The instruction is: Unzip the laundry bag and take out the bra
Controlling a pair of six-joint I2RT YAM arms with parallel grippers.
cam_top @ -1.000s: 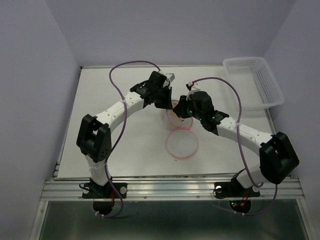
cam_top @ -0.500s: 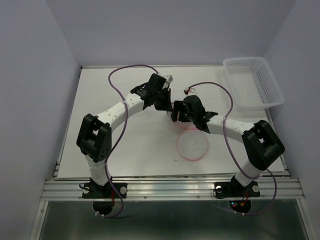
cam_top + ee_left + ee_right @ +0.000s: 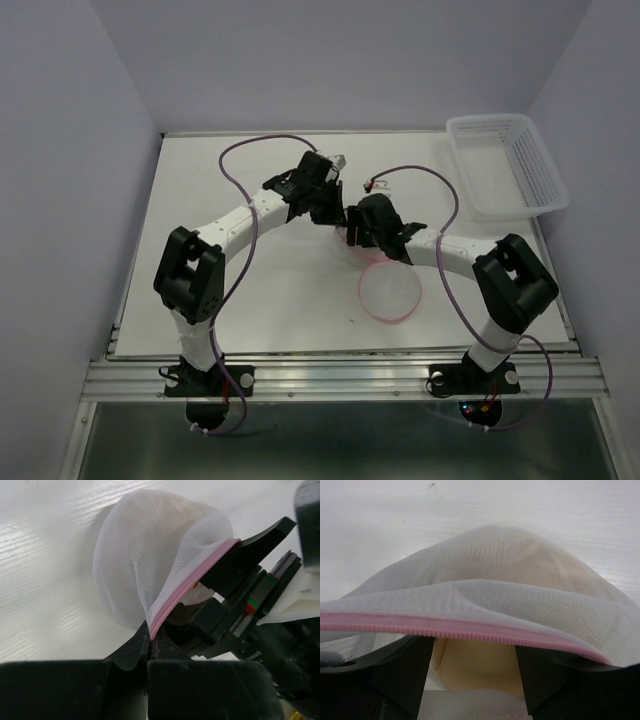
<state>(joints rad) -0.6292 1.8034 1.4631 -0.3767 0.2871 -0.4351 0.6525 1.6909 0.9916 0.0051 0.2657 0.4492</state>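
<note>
A small round white mesh laundry bag with a pink zipper rim (image 3: 150, 555) sits around the middle of the white table (image 3: 280, 300), unzipped and folded out into two halves. One disc-shaped half (image 3: 390, 292) lies flat on the near side, just right of centre. The other half is lifted into a dome just beyond it, between the two grippers. The left gripper (image 3: 150, 641) comes in from the far left, and its fingers are pressed together on the pink zipper rim, pinching it at the dome's edge and holding that edge up off the table. The right gripper (image 3: 358, 228) reaches in from the right, under the raised rim. In the right wrist view its black fingers (image 3: 400, 675) are spread wide apart inside the pouch, below the pink zipper band. A small tan-beige soft fabric bra (image 3: 475, 662) fills the gap between them, inside the mesh dome. Whether the finger pads press on the fabric cannot be told. A white rectangular plastic lattice basket (image 3: 510, 165) stands at the table's far right corner, well apart from both grippers.
</note>
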